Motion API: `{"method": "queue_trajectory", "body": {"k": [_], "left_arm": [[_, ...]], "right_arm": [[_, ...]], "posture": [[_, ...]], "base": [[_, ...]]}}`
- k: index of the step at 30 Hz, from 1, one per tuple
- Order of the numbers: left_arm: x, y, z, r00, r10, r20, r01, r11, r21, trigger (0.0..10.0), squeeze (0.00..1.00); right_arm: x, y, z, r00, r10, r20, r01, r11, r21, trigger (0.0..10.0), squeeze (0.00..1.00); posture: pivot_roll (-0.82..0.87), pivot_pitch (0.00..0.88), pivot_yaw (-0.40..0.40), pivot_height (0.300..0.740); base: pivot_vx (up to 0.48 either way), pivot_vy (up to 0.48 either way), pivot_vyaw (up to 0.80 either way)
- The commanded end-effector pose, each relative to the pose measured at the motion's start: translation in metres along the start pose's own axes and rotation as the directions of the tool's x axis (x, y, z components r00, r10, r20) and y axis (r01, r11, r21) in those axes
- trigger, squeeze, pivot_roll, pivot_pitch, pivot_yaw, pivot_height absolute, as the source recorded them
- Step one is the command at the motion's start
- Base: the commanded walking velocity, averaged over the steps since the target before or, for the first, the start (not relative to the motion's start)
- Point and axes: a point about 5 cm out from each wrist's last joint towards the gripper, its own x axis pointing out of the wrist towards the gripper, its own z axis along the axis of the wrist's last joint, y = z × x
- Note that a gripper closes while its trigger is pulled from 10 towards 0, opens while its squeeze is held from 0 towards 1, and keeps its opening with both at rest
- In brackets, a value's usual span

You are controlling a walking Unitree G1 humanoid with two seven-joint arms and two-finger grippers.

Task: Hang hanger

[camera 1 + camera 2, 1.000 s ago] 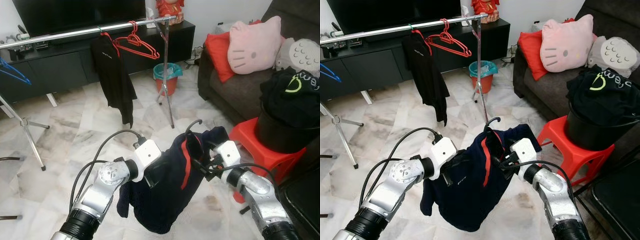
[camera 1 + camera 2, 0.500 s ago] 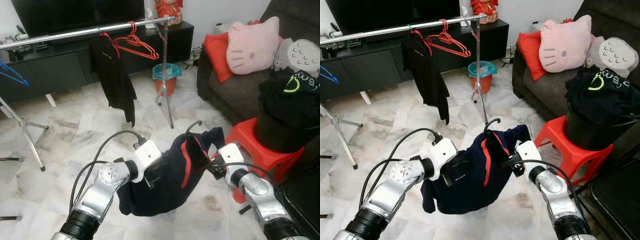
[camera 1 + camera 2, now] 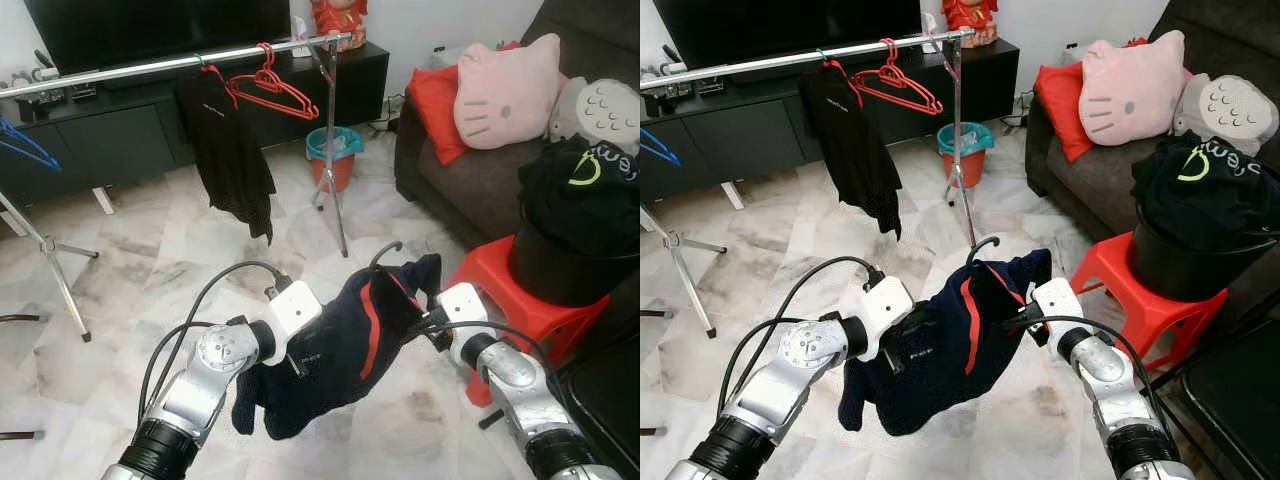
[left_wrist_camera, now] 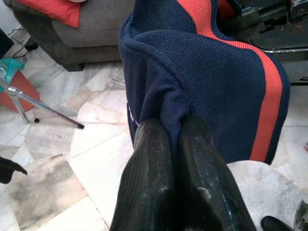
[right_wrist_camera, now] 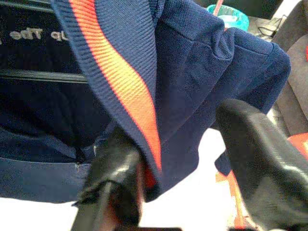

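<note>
Navy garment (image 3: 340, 350) on hanger (image 3: 385, 250), hook upward, slung between clamped left pincer (image 4: 175, 132); right pincer (image 5: 178, 159) apart.

Bare marble floor (image 3: 150, 260) spreads across the middle and left of the frame, open up to the clothes rail (image 3: 150, 66) along the top. On that rail a black shirt (image 3: 230, 150) and red hangers (image 3: 275, 88) fill the stretch left of its upright post (image 3: 333, 150) — the bar further left lies bare. At right, the red stool (image 3: 505, 275), black bucket (image 3: 570, 260) and sofa (image 3: 460, 170) close off passage. The navy garment (image 3: 340, 340) spans the gap between both pincers — low centre.
</note>
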Motion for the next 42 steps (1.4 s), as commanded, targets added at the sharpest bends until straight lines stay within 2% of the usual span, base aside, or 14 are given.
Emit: {"method": "queue_trajectory", "body": {"k": [1, 10, 16, 19, 21, 22, 24, 29, 33, 34, 35, 38, 41, 42], "left_arm": [[-0.001, 0.0, 0.009, 1.0, -0.012, 0.021, 0.011, 0.999, 0.043, 10.0, 0.0], [-0.002, 0.001, 0.01, 1.0, -0.016, 0.019, 0.015, 0.998, 0.053, 10.0, 0.0], [-0.007, 0.0, 0.011, 0.997, -0.073, 0.014, 0.071, 0.994, 0.085, 10.0, 0.0], [-0.014, 0.0, 0.01, 0.991, -0.131, -0.014, 0.132, 0.98, 0.149, 10.0, 0.0], [-0.021, -0.001, 0.008, 0.981, -0.192, -0.039, 0.196, 0.967, 0.162, 10.0, 0.0], [-0.021, -0.001, 0.008, 0.981, -0.192, -0.039, 0.196, 0.967, 0.162, 10.0, 0.0], [-0.027, -0.004, 0.004, 0.965, -0.249, -0.078, 0.26, 0.947, 0.188, 10.0, 0.0], [-0.038, -0.003, -0.007, 0.938, -0.302, -0.168, 0.336, 0.91, 0.244, 10.0, 0.0], [-0.037, 0.014, -0.005, 0.968, -0.196, -0.154, 0.232, 0.933, 0.275, 10.0, 0.0], [-0.041, 0.021, -0.004, 0.974, -0.168, -0.154, 0.207, 0.934, 0.29, 10.0, 0.0], [-0.041, 0.021, -0.004, 0.974, -0.168, -0.154, 0.207, 0.934, 0.29, 10.0, 0.0], [-0.054, 0.044, -0.001, 0.987, -0.061, -0.145, 0.11, 0.927, 0.357, 10.0, 0.0], [-0.062, 0.058, 0.002, 0.993, -0.006, -0.119, 0.046, 0.94, 0.338, 10.0, 0.0], [-0.067, 0.061, 0.003, 0.993, -0.016, -0.117, 0.055, 0.94, 0.337, 10.0, 0.0]], "right_arm": [[0.001, -0.005, 0.002, 1.0, -0.009, 0.002, 0.009, 1.0, -0.009, 0.0, 0.0], [0.002, -0.007, 0.003, 1.0, -0.009, -0.004, 0.009, 1.0, -0.025, 0.0, 0.0], [0.002, -0.011, 0.002, 1.0, -0.011, -0.016, 0.01, 0.999, -0.046, 0.0, 0.0], [0.001, -0.013, 0.002, 1.0, -0.016, -0.025, 0.015, 0.998, -0.056, 0.0, 0.0], [0.0, -0.016, 0.002, 0.999, -0.016, -0.03, 0.014, 0.998, -0.066, 0.0, 0.0], [0.0, -0.016, 0.002, 0.999, -0.016, -0.03, 0.014, 0.998, -0.066, 0.0, 0.0], [0.0, -0.017, 0.002, 0.999, -0.013, -0.035, 0.01, 0.997, -0.079, 0.0, 0.0], [-0.003, -0.025, 0.004, 0.999, -0.009, -0.042, 0.004, 0.994, -0.108, 0.0, 0.0], [-0.005, -0.029, 0.005, 0.999, 0.015, -0.052, -0.022, 0.991, -0.133, 0.0, 0.0], [-0.007, -0.032, 0.004, 0.998, 0.014, -0.062, -0.023, 0.99, -0.141, 0.0, 0.0], [-0.007, -0.032, 0.004, 0.998, 0.014, -0.062, -0.023, 0.99, -0.141, 0.0, 0.0], [-0.01, -0.037, 0.0, 0.995, 0.016, -0.102, -0.032, 0.987, -0.156, 0.0, 0.0], [-0.011, -0.037, -0.004, 0.991, 0.03, -0.128, -0.052, 0.985, -0.167, 0.0, 0.0], [-0.012, -0.038, -0.005, 0.99, 0.026, -0.135, -0.048, 0.985, -0.167, 0.0, 0.0]], "posture": [[-0.03, 0.0, -0.006, 0.74], [-0.02, 0.0, -0.008, 0.74], [-0.02, 0.0, -0.008, 0.74], [-0.02, 0.0, -0.008, 0.74], [-0.02, 0.0, -0.008, 0.74], [-0.02, 0.0, -0.008, 0.74], [-0.02, 0.0, -0.007, 0.74], [-0.02, 0.0, -0.008, 0.74], [-0.02, 0.0, -0.008, 0.74], [-0.02, 0.0, -0.012, 0.74], [-0.02, 0.0, -0.012, 0.74], [-0.02, 0.0, -0.011, 0.74], [-0.02, 0.0, -0.01, 0.74], [-0.01, 0.0, -0.01, 0.74]], "base": [[0.0, 0.0, 0.0], [0.0, 0.0, 0.0], [0.0, 0.0, 0.0], [0.0, 0.0, 0.0], [0.0, 0.0, 0.0], [0.0, 0.0, 0.0], [0.0, 0.0, 0.0], [0.0, 0.0, 0.0], [0.0, 0.0, 0.0], [0.0, 0.0, 0.0], [0.0, 0.0, 0.0], [0.0, 0.0, 0.0], [0.0, 0.0, 0.0], [0.0, 0.0, 0.0]]}}
